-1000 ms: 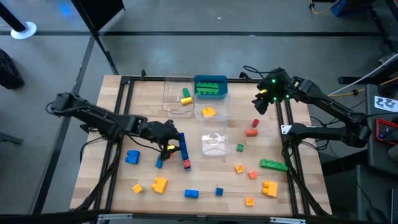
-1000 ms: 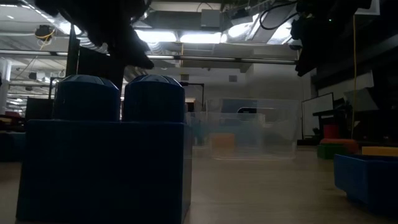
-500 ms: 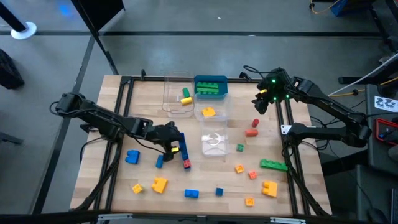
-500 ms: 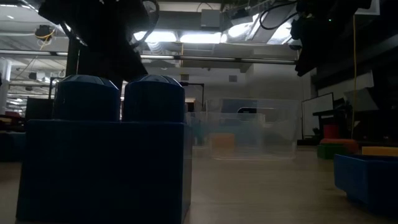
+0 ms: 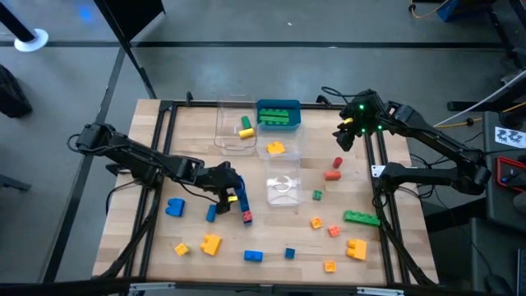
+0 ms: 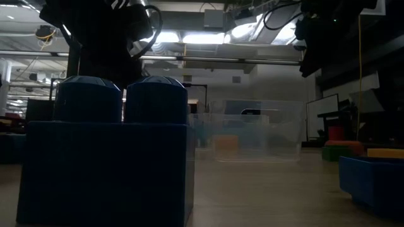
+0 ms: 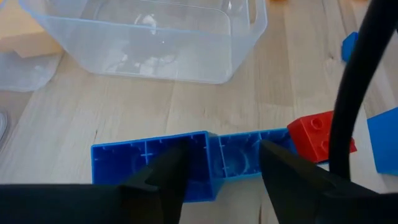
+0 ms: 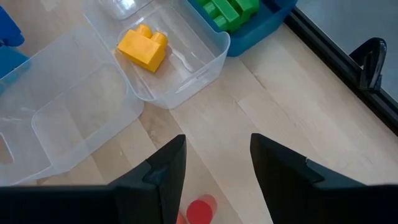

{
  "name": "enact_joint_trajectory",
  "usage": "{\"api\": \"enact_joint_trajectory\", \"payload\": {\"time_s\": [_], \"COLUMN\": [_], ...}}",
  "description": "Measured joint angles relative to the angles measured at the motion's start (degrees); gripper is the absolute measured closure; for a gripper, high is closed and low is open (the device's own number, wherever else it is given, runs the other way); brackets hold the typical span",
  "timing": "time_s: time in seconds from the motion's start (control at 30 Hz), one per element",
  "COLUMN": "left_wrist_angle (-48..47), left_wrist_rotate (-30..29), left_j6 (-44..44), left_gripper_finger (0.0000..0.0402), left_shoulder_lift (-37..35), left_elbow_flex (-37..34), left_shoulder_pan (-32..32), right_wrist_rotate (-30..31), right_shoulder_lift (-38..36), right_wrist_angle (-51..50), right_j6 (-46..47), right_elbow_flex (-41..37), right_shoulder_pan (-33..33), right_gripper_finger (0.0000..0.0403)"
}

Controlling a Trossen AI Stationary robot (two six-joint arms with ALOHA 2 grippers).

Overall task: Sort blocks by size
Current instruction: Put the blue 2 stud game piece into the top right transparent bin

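Observation:
A long blue bar (image 5: 243, 197) lies on the table left of centre, on its side with its hollow underside showing (image 7: 149, 158). A red block (image 7: 320, 135) sits at its near end. My left gripper (image 7: 221, 171) hangs low over the bar's middle, open, pointing down at a slant; its fingertips stand in front of the bar, spaced along its length. Whether they touch it cannot be told. My right gripper (image 5: 345, 136) waits open above the far right of the table, over a red block (image 8: 200, 210).
Three clear tubs (image 5: 236, 123) (image 5: 279, 144) (image 5: 283, 187) and a teal tray (image 5: 279, 105) with a green block stand mid-table. One tub holds a yellow block (image 8: 143, 48). Loose blocks lie along the near edge (image 5: 253, 256) and right (image 5: 362, 218). A blue block (image 6: 104, 157) fills the low view.
My left gripper has come down toward the long blue bar and shifted a little toward the table's right and near edge. The bar and the other blocks have stayed where they were.

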Motion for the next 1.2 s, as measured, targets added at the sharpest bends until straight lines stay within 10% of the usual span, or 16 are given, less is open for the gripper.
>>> {"api": "enact_joint_trajectory", "payload": {"time_s": [0.53,1.2], "left_wrist_angle": [0.11,0.42], "left_wrist_rotate": [-0.04,-0.17], "left_j6": [0.17,1.39], "left_gripper_finger": [0.0391,0.0398], "left_shoulder_lift": [-0.48,-8.04], "left_elbow_flex": [0.0,1.85], "left_shoulder_pan": [0.0,4.95], "right_wrist_rotate": [0.0,-0.02], "right_shoulder_lift": [0.0,-0.01], "right_wrist_angle": [-0.01,-0.12], "right_j6": [0.0,0.0], "right_elbow_flex": [0.0,0.0], "right_shoulder_pan": [-0.02,-0.01], "right_gripper_finger": [0.0221,0.0221]}}
